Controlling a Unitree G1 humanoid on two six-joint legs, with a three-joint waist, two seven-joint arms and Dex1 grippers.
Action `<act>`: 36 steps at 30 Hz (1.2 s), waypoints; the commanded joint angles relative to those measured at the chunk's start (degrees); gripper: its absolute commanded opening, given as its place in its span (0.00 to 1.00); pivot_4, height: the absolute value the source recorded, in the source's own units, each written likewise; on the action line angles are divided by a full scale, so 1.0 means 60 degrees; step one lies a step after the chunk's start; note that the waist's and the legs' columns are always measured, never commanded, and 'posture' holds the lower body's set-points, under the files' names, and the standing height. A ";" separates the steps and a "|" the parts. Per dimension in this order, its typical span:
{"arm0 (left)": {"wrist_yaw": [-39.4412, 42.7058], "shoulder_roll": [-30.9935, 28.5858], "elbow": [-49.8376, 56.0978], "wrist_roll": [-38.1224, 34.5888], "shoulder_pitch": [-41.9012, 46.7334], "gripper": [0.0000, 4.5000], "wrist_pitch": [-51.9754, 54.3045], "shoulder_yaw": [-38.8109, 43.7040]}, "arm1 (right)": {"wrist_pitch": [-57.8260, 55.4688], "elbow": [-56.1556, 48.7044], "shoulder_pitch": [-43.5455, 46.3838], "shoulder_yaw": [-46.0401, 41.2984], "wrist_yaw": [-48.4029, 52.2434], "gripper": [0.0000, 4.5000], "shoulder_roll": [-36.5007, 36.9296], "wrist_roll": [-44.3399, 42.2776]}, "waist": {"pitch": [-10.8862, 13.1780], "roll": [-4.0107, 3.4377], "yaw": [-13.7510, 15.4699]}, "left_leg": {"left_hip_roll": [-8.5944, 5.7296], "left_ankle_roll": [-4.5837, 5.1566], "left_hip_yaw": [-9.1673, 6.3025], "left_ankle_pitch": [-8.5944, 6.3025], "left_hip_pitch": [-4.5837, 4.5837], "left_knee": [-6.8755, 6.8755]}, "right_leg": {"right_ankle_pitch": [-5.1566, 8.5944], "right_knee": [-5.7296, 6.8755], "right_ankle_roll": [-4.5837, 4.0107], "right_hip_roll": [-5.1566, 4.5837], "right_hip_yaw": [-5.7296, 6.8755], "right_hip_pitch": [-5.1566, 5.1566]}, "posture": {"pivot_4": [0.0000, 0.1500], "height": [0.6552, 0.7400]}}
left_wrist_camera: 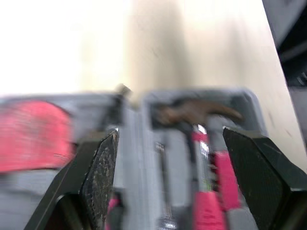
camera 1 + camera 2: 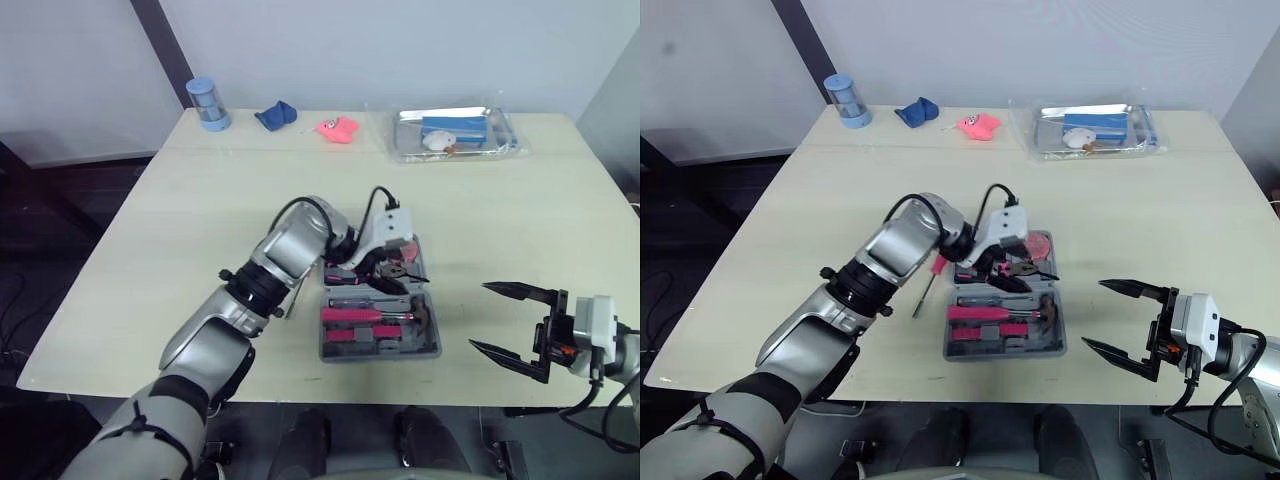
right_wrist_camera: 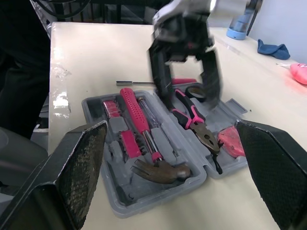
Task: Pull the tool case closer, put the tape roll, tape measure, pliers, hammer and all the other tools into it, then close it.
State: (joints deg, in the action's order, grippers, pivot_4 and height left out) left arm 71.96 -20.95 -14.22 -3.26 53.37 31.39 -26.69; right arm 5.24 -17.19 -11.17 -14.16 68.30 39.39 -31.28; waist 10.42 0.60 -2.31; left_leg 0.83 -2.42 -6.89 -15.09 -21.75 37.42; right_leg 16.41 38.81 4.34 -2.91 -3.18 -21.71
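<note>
The grey tool case [image 2: 432, 349] lies open near the table's front edge. In it are a pink-handled hammer [image 3: 144, 132], pink pliers [image 3: 192, 117] and a pink tape measure [image 3: 232, 141]. My left gripper [image 2: 1002, 268] hangs open well above the case. A screwdriver [image 2: 928, 287] with a red handle lies on the table next to the case's left side. Right of the case, my right gripper [image 2: 505, 320] is open with nothing in it, fingers pointing at the case.
Along the far edge stand a blue cup [image 2: 208, 103], a blue cloth [image 2: 276, 116], a pink toy [image 2: 340, 129] and a clear tray [image 2: 455, 132] holding small items. Bare tabletop lies on both sides of the case.
</note>
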 commanded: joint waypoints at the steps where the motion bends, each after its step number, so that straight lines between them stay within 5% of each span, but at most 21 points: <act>1: 0.0020 0.0092 -0.0445 -0.0581 -0.0404 0.81 -0.1631 0.0891 | 0.0156 -0.0153 0.0018 -0.0061 -0.0037 1.00 -0.0047 -0.0082 | 0.0000 0.0000 0.0004 | 0.0000 0.0001 -0.0001 0.0000 0.0000 0.0000 | 0.0000 0.0000 0.0000 0.0000 0.0001 0.0000 | 1.00 1.00; 10: 0.0262 0.0243 -0.0618 -0.1466 -0.1648 0.81 -0.2476 0.1735 | 0.0156 -0.0215 -0.0058 -0.0073 -0.0094 1.00 -0.0124 -0.0054 | -0.0001 -0.0001 0.0009 | -0.0001 0.0008 -0.0002 -0.0005 -0.0002 0.0000 | -0.0001 0.0002 0.0000 -0.0002 0.0003 -0.0001 | 1.00 1.00; 13: 0.0392 0.0145 -0.0630 -0.1754 -0.2235 0.67 -0.2741 0.1983 | 0.0139 -0.0284 -0.0153 -0.0114 -0.0131 1.00 -0.0131 -0.0062 | -0.0003 -0.0005 -0.0016 | -0.0001 0.0009 -0.0001 -0.0005 0.0000 0.0000 | -0.0001 0.0002 0.0000 -0.0002 0.0001 0.0000 | 1.00 1.00; 15: 0.0404 0.0094 -0.0700 -0.1679 -0.2522 0.46 -0.3132 0.1982 | 0.0136 -0.0299 -0.0175 -0.0110 -0.0153 1.00 -0.0130 -0.0063 | -0.0003 -0.0005 -0.0026 | 0.0000 0.0009 -0.0001 -0.0005 0.0004 -0.0002 | 0.0000 0.0002 -0.0001 -0.0001 -0.0001 -0.0001 | 1.00 1.00; 32: 0.0827 -0.0419 -0.0916 -0.0933 -0.3390 0.46 -0.4515 0.1455 | 0.0083 -0.0199 -0.0014 -0.0039 -0.0137 1.00 -0.0061 -0.0094 | -0.0003 -0.0005 0.0003 | -0.0004 0.0012 -0.0004 -0.0007 0.0002 0.0000 | -0.0001 0.0004 0.0000 -0.0003 0.0002 0.0001 | 1.00 1.00; 36: 0.0802 -0.0380 -0.1091 -0.0985 -0.3420 0.15 -0.4571 0.1532 | 0.0094 -0.0152 0.0010 -0.0050 -0.0109 1.00 -0.0046 -0.0086 | -0.0003 -0.0005 -0.0002 | -0.0003 0.0013 -0.0004 -0.0007 0.0003 0.0000 | -0.0001 0.0005 -0.0001 -0.0003 0.0002 0.0001 | 1.00 1.00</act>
State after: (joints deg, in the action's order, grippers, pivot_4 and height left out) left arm 76.50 -23.33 -21.05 -8.64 32.87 4.82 -18.16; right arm 5.23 -17.22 -11.38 -14.09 67.25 38.84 -30.95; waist 10.41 0.57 -2.32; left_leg 0.81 -2.34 -6.91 -15.13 -21.73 37.43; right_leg 16.40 38.84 4.34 -2.93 -3.17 -21.71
